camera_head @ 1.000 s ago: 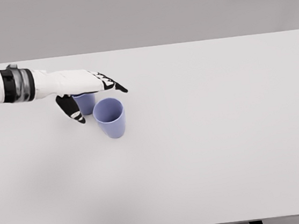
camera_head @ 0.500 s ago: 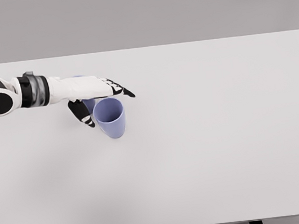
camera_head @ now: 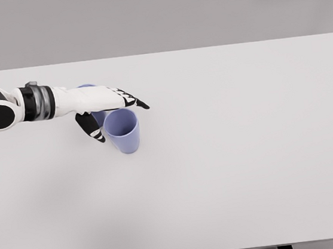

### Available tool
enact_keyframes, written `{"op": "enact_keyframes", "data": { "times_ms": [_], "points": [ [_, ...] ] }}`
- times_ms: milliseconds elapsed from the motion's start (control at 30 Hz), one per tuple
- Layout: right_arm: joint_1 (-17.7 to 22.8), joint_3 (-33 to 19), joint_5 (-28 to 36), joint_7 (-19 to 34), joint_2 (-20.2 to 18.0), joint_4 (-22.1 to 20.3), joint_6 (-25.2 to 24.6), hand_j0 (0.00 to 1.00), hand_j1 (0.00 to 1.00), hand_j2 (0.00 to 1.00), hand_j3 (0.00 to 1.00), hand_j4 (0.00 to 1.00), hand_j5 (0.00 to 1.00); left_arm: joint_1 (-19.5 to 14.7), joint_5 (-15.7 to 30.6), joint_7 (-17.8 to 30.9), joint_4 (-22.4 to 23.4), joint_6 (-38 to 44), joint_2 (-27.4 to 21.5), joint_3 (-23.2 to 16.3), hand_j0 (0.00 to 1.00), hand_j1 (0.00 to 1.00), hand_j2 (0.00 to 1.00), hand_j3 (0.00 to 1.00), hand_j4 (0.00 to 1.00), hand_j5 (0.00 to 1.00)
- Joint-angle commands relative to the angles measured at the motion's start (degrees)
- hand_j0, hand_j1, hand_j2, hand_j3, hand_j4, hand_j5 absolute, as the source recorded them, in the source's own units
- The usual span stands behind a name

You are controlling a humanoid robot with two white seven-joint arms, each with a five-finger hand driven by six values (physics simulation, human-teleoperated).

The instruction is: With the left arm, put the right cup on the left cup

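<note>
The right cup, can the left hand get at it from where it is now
Probably yes. The left hand is open right beside the right cup, thumb near its left wall and fingers past its far rim. The left cup, mostly hidden behind the hand, crowds that side.

The left arm (camera_head: pixel 50 103) is white with a black-and-grey wrist band, its hand (camera_head: pixel 101 105) black-tipped.

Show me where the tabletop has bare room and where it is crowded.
Crowded: the upper left, where the white left hand reaches over the rear blue plastic cup, beside the nearer blue plastic cup. Free: the white table right of the nearer cup to the right edge, and the front strip below both cups.
</note>
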State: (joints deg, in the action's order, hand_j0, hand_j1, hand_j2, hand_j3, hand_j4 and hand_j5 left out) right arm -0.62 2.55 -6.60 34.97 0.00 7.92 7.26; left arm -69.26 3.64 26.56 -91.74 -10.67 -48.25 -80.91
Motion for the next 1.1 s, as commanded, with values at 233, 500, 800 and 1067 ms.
{"op": "enact_keyframes", "data": {
  "times_ms": [233, 500, 800, 1067],
  "points": [
    [0.0, 0.0, -0.1, 0.0, 0.0, 0.0, 0.0, 1.0, 1.0, 1.0, 1.0, 1.0, 1.0, 0.0, 0.1, -0.1, 0.0, 0.0, 0.0, 0.1, 1.0, 1.0, 1.0, 1.0, 1.0, 1.0],
    [0.0, 0.0, -0.1, 0.0, 0.0, 0.1, 0.0, 1.0, 1.0, 1.0, 1.0, 1.0, 1.0, 0.7, -1.4, -0.7, 0.1, 0.0, 0.3, 0.1, 1.0, 1.0, 1.0, 1.0, 1.0, 1.0],
    [0.0, 0.0, -0.1, 0.0, 0.0, 0.1, 0.0, 1.0, 1.0, 1.0, 1.0, 1.0, 1.0, 1.7, -1.8, -1.4, 0.1, 0.1, 0.6, 0.2, 0.92, 0.92, 0.92, 0.92, 0.92, 0.92],
    [0.0, 0.0, -0.1, 0.0, 0.0, 0.1, 0.0, 1.0, 1.0, 1.0, 1.0, 1.0, 1.0, 2.1, -1.4, -1.3, 0.0, -0.1, 0.3, 0.7, 0.75, 0.75, 0.75, 0.75, 0.75, 0.75]
  ]
}}
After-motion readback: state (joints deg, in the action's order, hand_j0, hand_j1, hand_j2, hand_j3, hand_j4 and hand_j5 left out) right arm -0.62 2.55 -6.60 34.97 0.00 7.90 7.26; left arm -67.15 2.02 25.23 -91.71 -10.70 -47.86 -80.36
